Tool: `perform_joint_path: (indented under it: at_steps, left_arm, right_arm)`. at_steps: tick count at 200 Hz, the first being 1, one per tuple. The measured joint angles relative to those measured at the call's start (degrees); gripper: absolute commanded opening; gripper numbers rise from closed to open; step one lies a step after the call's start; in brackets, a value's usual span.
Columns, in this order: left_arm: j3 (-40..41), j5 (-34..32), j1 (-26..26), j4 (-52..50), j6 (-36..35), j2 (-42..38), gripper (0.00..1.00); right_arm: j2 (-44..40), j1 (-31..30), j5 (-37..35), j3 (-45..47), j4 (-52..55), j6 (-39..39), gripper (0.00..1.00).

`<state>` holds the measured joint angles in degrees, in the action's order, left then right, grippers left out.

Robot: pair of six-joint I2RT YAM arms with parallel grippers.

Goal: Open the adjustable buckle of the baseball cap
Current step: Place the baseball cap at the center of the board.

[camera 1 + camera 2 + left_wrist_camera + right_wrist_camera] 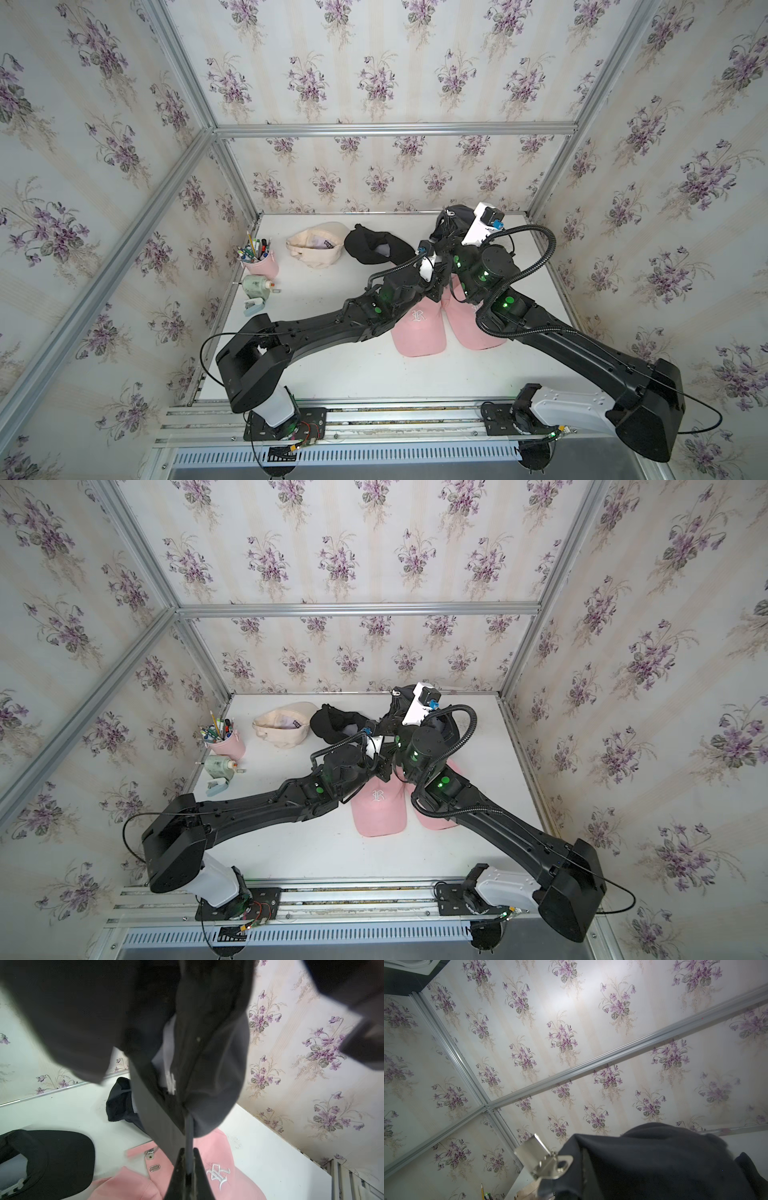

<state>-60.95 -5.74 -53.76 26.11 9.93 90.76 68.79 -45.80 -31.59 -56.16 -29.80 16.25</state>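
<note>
**A:** Above the surface [332,365], over the pink caps [419,336], the dark cap [457,214] hangs between both tools. How will it handle?

**B:** Light and floppy; the cloth folds wherever it's pinched. Besides the brim, only the buckle [544,1157] is stiff. It's small, shiny metal, likely slippery, with its flap angled off the base plate.

**A:** Where's the hold?

**B:** The left tool [188,1155] is pinched fully closed on the cap's brim. The right tool [445,235] is clamped too. Its tips are buried in cloth, so I judge it grips the cap's back edge beside the buckle.

**A:** Good spots?

**B:** I'd say so: cloth near the buckle, and the brim. Pinching the metal itself risks slipping.
</note>
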Motion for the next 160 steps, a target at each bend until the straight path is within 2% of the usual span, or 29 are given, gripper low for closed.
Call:
perform_joint_path:
  at_steps: [22, 71, 96, 112, 135, 160]
  left_arm:
    - [0.70, 2.05, 0.55, -2.78, -1.09, -2.29, 0.00]
    - [2.40, 7.85, 2.54, -8.20, -1.75, -7.06, 0.00]
    - [2.51, 12.35, 4.00, -11.65, -1.92, -9.31, 0.00]
    - [2.05, 15.04, 5.11, -15.26, -1.95, -11.15, 0.00]
    - [1.44, 18.78, 6.58, -19.08, -1.97, -13.73, 0.00]
    - [2.23, 22.51, 8.61, -24.06, -1.90, -17.03, 0.00]
  right_arm:
    - [-0.20, 0.02, 0.72, 0.87, -1.18, -0.76, 0.00]
    - [-0.44, 0.02, 3.10, 2.03, -1.09, -2.78, 0.15]
    - [-0.90, 0.02, 5.55, 2.86, -0.26, -4.57, 0.26]
    - [-0.92, 0.02, 7.23, 2.84, 0.52, -5.77, 0.41]
    - [-0.92, 0.02, 10.08, 2.69, 2.32, -7.48, 0.56]
    - [-0.94, 0.13, 12.85, 2.38, 4.11, -9.57, 0.66]
